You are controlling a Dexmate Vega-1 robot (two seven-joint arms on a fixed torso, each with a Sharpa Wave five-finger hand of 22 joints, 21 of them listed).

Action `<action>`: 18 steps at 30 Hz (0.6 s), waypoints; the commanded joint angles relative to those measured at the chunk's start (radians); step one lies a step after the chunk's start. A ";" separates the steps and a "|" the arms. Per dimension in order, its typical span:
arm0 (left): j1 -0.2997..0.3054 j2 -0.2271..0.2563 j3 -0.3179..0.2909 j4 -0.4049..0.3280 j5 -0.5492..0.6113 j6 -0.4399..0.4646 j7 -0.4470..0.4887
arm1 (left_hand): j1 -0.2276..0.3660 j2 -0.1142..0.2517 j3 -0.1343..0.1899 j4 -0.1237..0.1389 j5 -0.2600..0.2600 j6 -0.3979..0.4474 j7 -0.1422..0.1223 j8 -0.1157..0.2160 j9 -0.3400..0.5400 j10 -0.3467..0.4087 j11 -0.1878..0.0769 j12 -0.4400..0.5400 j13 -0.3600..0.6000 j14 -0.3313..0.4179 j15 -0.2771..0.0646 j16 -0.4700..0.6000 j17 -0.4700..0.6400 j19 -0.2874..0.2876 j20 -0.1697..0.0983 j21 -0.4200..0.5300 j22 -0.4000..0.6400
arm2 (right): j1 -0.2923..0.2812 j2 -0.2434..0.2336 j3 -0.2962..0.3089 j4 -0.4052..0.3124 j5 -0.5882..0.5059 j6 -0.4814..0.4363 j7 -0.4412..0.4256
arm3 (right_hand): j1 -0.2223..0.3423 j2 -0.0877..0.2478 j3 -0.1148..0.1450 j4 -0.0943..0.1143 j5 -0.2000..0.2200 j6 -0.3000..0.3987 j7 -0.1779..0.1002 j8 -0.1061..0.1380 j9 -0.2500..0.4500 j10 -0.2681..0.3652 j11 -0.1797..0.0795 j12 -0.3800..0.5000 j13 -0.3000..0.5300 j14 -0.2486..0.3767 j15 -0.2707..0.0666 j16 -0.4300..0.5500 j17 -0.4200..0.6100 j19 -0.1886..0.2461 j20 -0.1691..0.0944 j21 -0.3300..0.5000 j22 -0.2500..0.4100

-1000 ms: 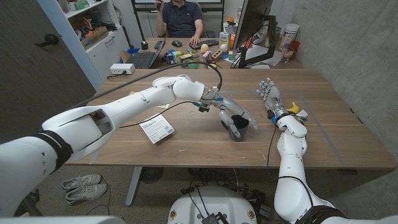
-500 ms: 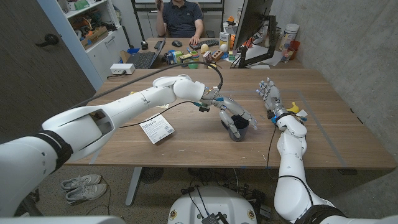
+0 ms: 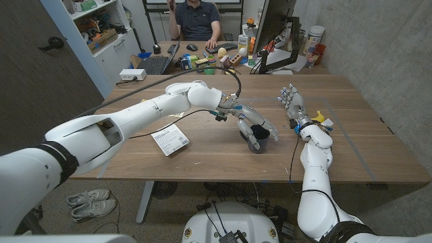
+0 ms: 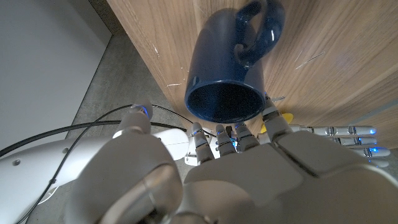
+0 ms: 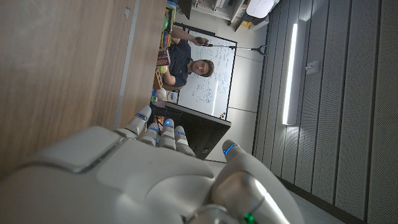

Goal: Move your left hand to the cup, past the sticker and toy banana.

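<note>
Both hands were over the wooden tabletop (image 3: 202,152). The left hand (image 3: 256,123) hung just above the dark blue cup (image 3: 257,138), fingers spread around its rim and gripping nothing; from the left wrist camera the cup (image 4: 231,74) stood upright with its handle on the far side from the hand (image 4: 205,180). Well to the left lay the white sticker (image 3: 170,140). The right hand (image 3: 294,104) waited apart, fingers extended and empty, with the yellow toy banana (image 3: 320,118) just beside its wrist.

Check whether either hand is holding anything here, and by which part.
Nothing is clearly held. The left hand hovers over the dark blue cup, fingers spread at its rim, not closed. The right hand holds nothing.
</note>
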 commanded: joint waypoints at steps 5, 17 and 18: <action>-0.001 0.007 -0.003 0.005 -0.001 -0.016 0.005 | 0.015 0.000 -0.001 0.003 -0.004 0.008 -0.002 0.007 0.002 0.005 -0.001 0.005 0.005 -0.003 -0.007 0.005 0.002 0.010 0.000 -0.001 0.002 | 0.002 0.005 -0.007 0.003 -0.009 0.004 -0.005 | -0.008 0.072 -0.004 0.000 0.004 0.003 0.005 0.000 0.002 0.002 -0.004 0.005 0.003 -0.006 0.004 0.002 0.005 -0.009 -0.008 -0.004 0.006; -0.008 0.003 0.000 0.023 0.002 -0.036 0.013 | 0.018 0.000 -0.003 0.004 -0.005 0.013 -0.002 0.007 0.002 0.004 -0.001 0.004 0.005 -0.004 -0.011 0.005 0.002 0.011 -0.001 -0.002 0.002 | 0.000 0.008 -0.009 0.000 -0.012 0.003 -0.013 | -0.008 0.072 -0.006 0.000 0.004 0.004 0.005 0.000 0.002 0.003 -0.004 0.006 0.003 -0.006 0.005 0.001 0.005 -0.009 -0.007 -0.007 0.006; -0.008 0.004 -0.001 0.023 0.006 -0.038 0.017 | 0.018 0.000 -0.003 0.005 -0.006 0.013 -0.002 0.007 0.002 0.004 -0.001 0.004 0.005 -0.005 -0.011 0.005 0.002 0.011 -0.001 -0.002 0.002 | 0.001 0.008 -0.009 0.001 -0.013 0.004 -0.014 | -0.008 0.072 -0.006 0.000 0.004 0.004 0.006 0.000 0.002 0.003 -0.004 0.006 0.003 -0.006 0.005 0.001 0.005 -0.009 -0.007 -0.007 0.006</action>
